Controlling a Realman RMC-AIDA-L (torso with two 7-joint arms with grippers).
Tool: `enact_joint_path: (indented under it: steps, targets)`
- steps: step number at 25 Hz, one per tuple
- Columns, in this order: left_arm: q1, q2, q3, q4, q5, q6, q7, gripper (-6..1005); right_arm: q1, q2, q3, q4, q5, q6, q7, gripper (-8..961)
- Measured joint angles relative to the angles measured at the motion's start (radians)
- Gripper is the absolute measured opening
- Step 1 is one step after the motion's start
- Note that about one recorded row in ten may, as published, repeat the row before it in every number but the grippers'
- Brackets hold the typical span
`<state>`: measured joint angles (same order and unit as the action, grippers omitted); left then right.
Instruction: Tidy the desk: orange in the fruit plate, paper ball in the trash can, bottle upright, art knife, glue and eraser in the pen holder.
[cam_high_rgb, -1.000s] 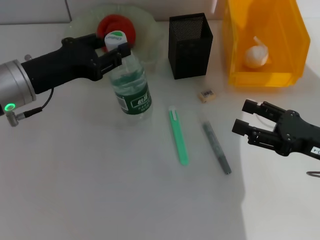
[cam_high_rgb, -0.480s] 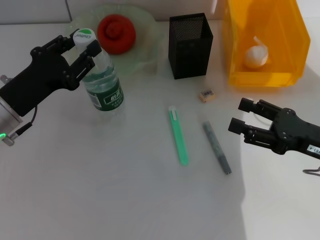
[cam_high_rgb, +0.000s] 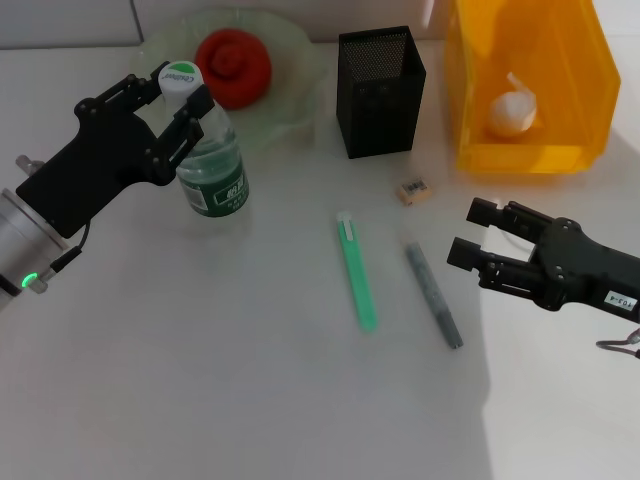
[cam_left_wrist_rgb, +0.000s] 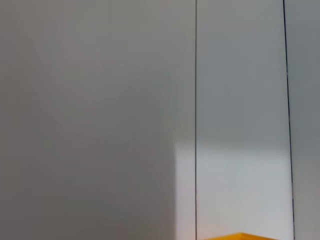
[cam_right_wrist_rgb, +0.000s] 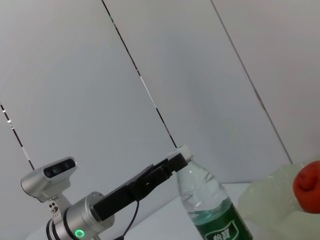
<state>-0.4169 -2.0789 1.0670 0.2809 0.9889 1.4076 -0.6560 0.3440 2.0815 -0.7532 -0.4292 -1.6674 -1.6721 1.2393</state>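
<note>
The bottle (cam_high_rgb: 212, 160) stands upright on the desk's left, and my left gripper (cam_high_rgb: 172, 100) is shut on its neck just under the white cap; the right wrist view shows the same bottle (cam_right_wrist_rgb: 212, 205). The orange (cam_high_rgb: 233, 62) lies in the fruit plate (cam_high_rgb: 295, 85). Inside the trash can (cam_high_rgb: 575, 100) rests the paper ball (cam_high_rgb: 512, 112). The eraser (cam_high_rgb: 413, 190), green art knife (cam_high_rgb: 357, 272) and dark glue stick (cam_high_rgb: 434, 296) lie on the desk before the pen holder (cam_high_rgb: 380, 90). My right gripper (cam_high_rgb: 470, 233) hovers open just right of the glue.
The pen holder stands between the fruit plate and the trash can at the back. White desk surface stretches in front of the knife and glue. The left wrist view shows only a grey wall and a sliver of the trash can (cam_left_wrist_rgb: 240, 236).
My left gripper swung the bottle leftward and stood it upright beside the fruit plate. The right gripper crept left toward the glue stick.
</note>
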Motion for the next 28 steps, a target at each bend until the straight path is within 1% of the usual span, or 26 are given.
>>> enact_joint_path:
  steps: [5,11,15,18,23,25,26,28]
  targets:
    - [-0.013,-0.001,0.005,-0.032,-0.007,-0.002,0.065,458,0.000,0.000,0.004,0.016,0.003,-0.001,-0.019,844]
    - [-0.025,-0.001,0.000,-0.070,-0.052,0.001,0.075,483,0.000,0.000,0.007,0.017,0.005,-0.005,-0.020,844]
    - [-0.020,-0.001,-0.001,-0.071,-0.060,0.010,0.076,563,-0.001,0.000,0.003,0.017,0.006,-0.004,-0.020,844]
    - [-0.011,-0.001,-0.001,-0.071,-0.076,0.039,0.076,623,0.000,0.000,0.002,0.017,0.006,-0.004,-0.020,844]
    - [0.038,0.006,-0.002,-0.062,-0.193,0.203,0.073,714,0.000,0.000,0.007,0.017,0.006,-0.010,-0.020,844]
    - [0.068,0.012,-0.003,-0.050,-0.243,0.298,0.039,744,0.000,0.000,0.009,0.017,0.006,-0.012,-0.020,844]
    - [0.073,0.013,-0.003,-0.046,-0.249,0.312,0.027,759,-0.001,0.000,0.009,0.017,0.006,-0.013,-0.020,844]
    - [0.101,0.031,0.004,0.010,-0.240,0.343,-0.088,790,-0.001,0.000,0.010,0.016,0.006,-0.014,-0.020,844]
